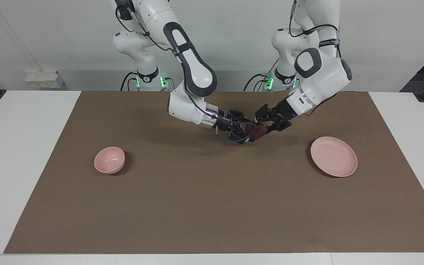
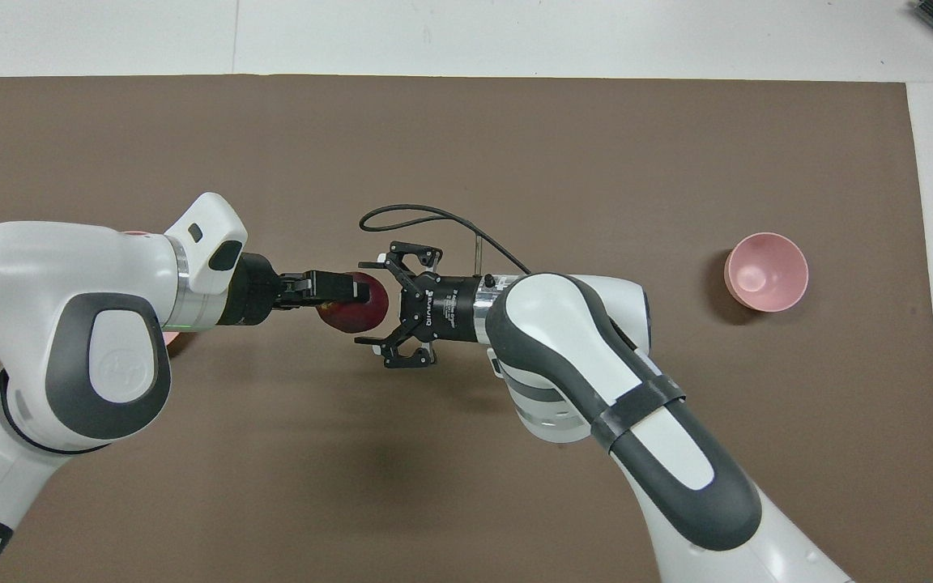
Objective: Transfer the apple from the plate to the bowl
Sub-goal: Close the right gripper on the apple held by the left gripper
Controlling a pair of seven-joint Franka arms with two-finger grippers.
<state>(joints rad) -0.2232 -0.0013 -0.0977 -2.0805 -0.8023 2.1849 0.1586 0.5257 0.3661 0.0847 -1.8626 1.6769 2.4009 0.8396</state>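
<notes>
The apple [image 1: 257, 131] is held clamped in the left gripper [image 1: 265, 127] above the counter's [image 1: 28, 147] middle; the right gripper's [image 1: 247, 133] spread fingers [image 2: 371, 265] flank it.

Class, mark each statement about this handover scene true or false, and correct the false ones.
1. The left gripper is shut on the apple. True.
2. The apple lies on the plate. False: the plate is bare; the apple is held in the air.
3. The right gripper is open around the apple. True.
4. The bowl holds the apple. False: the bowl is empty.
</notes>
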